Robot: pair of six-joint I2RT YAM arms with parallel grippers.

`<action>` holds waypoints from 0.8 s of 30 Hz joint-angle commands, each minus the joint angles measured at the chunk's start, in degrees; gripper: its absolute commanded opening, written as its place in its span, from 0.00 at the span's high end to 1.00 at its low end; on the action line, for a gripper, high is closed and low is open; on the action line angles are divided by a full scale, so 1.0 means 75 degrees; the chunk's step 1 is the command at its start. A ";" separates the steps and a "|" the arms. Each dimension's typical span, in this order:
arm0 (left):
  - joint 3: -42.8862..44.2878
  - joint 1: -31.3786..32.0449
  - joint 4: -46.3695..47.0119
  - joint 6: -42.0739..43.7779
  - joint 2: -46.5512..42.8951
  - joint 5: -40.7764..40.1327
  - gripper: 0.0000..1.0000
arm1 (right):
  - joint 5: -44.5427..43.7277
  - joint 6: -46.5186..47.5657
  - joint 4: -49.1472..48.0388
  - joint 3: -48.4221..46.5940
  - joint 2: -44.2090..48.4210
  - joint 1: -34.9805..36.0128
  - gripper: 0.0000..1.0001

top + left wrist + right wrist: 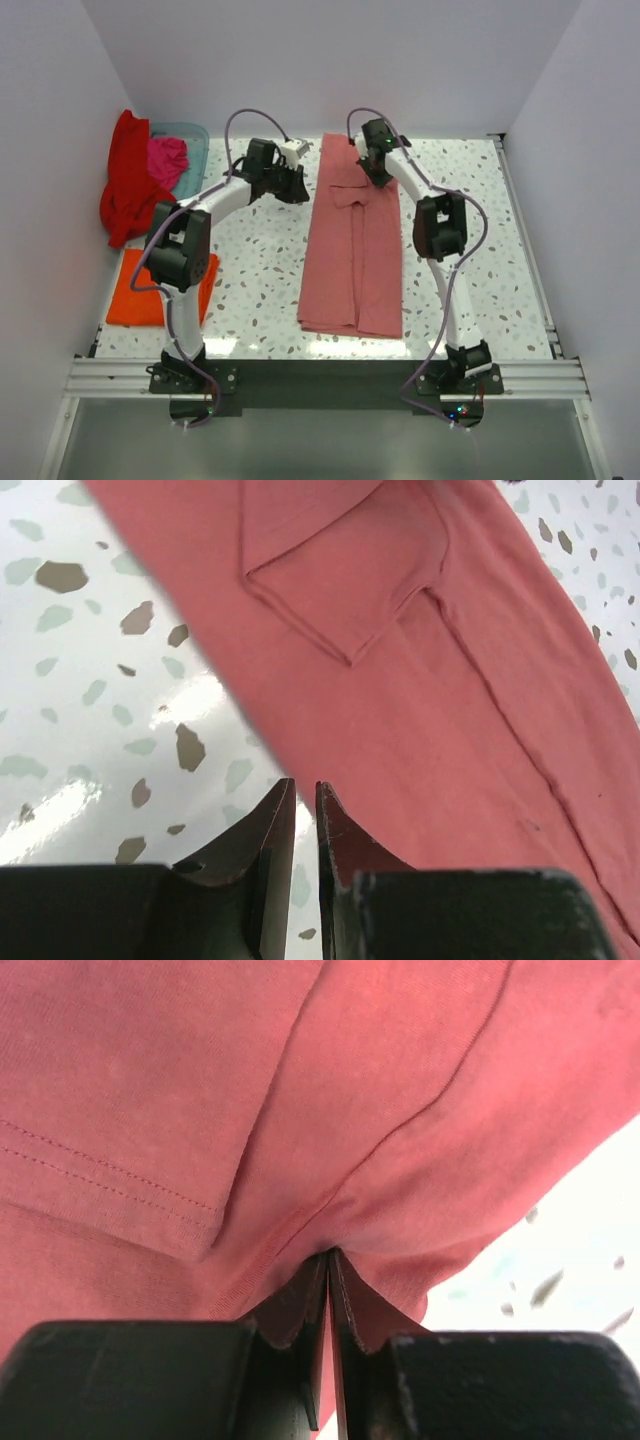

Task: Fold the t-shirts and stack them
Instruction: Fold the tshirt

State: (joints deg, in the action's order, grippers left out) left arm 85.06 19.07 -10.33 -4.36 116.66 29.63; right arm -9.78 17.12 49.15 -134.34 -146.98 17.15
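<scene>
- The pink t-shirt (352,245) lies mid-table, sides folded in to a long strip; judging by that, the crosswise fold is left.
- The right gripper (328,1260) pinches its right side.
- The left gripper (305,795), nearly closed, hovers beside the pink shirt, holding nothing.
- Left of it, an orange t-shirt (135,290) lies folded; red (125,180) and magenta (167,157) t-shirts wait over a basket (190,140).

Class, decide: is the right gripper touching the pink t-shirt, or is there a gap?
Touching. The right wrist view shows the right gripper closed, with a fold of the pink t-shirt pinched between its fingertips.
</scene>
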 commanded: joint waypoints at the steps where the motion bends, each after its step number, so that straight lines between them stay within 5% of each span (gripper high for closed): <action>1: -0.0196 -0.0046 0.0639 -0.0239 -0.0637 -0.0527 0.81 | 0.0168 0.0459 -0.0609 -0.0636 -0.0723 0.0702 0.89; 8: 0.0798 -0.0117 0.0090 -0.0169 0.0334 -0.0599 0.81 | -0.0559 0.0355 -0.1045 -0.0499 -0.0584 0.0691 0.82; 15: 0.1925 -0.0117 -0.0416 -0.0251 0.1519 -0.0376 0.81 | 0.0131 -0.0022 -0.1398 0.0978 0.1255 0.0480 0.59; 24: 0.2263 -0.0129 -0.1517 0.0428 0.2127 -0.0997 0.83 | 0.1733 -0.0068 -0.0121 0.1855 0.2217 0.0035 0.58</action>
State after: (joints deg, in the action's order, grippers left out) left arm 99.07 18.39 -18.83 -4.14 131.28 23.77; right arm -4.84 17.63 42.83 -123.79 -135.66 18.44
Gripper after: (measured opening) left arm 0.173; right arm 0.415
